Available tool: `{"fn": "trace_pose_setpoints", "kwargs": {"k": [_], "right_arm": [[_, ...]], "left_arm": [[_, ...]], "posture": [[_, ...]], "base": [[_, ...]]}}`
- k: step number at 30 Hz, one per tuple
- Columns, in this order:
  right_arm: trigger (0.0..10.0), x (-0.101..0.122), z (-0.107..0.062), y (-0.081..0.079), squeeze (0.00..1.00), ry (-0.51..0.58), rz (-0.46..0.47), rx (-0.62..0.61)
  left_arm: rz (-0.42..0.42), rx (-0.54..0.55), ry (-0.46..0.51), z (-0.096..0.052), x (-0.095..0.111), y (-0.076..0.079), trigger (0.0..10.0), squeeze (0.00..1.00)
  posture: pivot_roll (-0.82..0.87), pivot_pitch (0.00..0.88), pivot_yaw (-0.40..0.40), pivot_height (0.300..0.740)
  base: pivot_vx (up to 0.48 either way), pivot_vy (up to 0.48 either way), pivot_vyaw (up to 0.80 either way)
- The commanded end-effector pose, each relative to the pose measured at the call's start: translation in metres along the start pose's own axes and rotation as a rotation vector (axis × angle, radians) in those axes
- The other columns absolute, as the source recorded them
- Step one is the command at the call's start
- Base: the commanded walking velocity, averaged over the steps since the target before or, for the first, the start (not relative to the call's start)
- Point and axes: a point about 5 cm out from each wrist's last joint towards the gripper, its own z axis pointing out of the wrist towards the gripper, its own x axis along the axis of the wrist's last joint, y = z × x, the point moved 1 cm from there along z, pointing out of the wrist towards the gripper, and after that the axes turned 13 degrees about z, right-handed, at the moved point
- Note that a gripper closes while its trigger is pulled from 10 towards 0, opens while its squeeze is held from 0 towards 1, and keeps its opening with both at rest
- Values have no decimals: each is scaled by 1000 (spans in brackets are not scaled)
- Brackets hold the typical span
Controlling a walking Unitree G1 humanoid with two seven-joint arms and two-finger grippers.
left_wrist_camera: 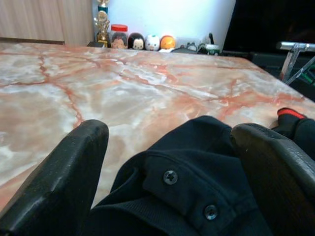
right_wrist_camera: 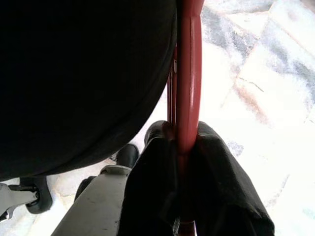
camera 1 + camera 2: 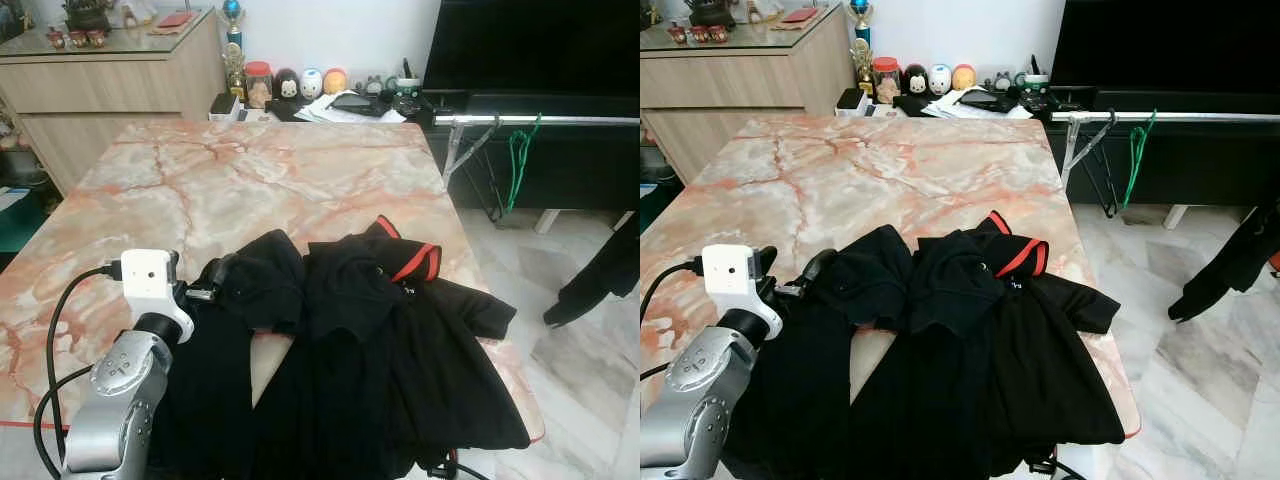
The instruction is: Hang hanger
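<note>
Your left pincer [image 1: 167, 162] is held well above the tabletop [image 3: 250, 180], its two black fingers [image 1: 64, 172] spread wide apart with the buttoned collar of the black shirt [image 3: 380, 340] lying between them, not yet pinched. Your right pincer [image 2: 184, 147] is about level with the tabletop, over the pale floor, and is clamped on a red hanger [image 2: 189, 73]; its pads press either side of the red bar, with dark cloth bulging just beside it.

I judge that you are at the dressing step: the hanger is in hand, but the shirt lies flat, draped over the near edge of the tabletop with its red-trimmed collar [image 3: 415, 262] turned up. The next move calls for closing the left fingers on the collar, lifting it clear of the tabletop, and bringing the red hanger up into the neck opening. Only after that comes the carry to the silver rail [image 3: 540, 120] beyond the tabletop's far right corner, where a green hanger [image 3: 518, 160] and a dark one already hang.

No writing can be read anywhere. The red-lidded jar [image 3: 259, 84] and the small round figures beside it, past the tabletop's far edge, show no legible labels.
</note>
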Motion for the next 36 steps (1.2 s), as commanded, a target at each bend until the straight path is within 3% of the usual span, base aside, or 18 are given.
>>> {"fn": "trace_pose_setpoints", "kwargs": {"k": [1,36], "right_arm": [[10000,5,1,1,0,13,-5,1],[10000,-1,0,0,0,-14,-28,-1]], "left_arm": [[13,4,-5,2,-2,2,10000,0],[24,-90,-3,2,-6,16,10000,0]], "posture": [[-8,0,-34,732],[-10,0,-20,732]], "base": [[0,0,0],[0,0,0]]}}
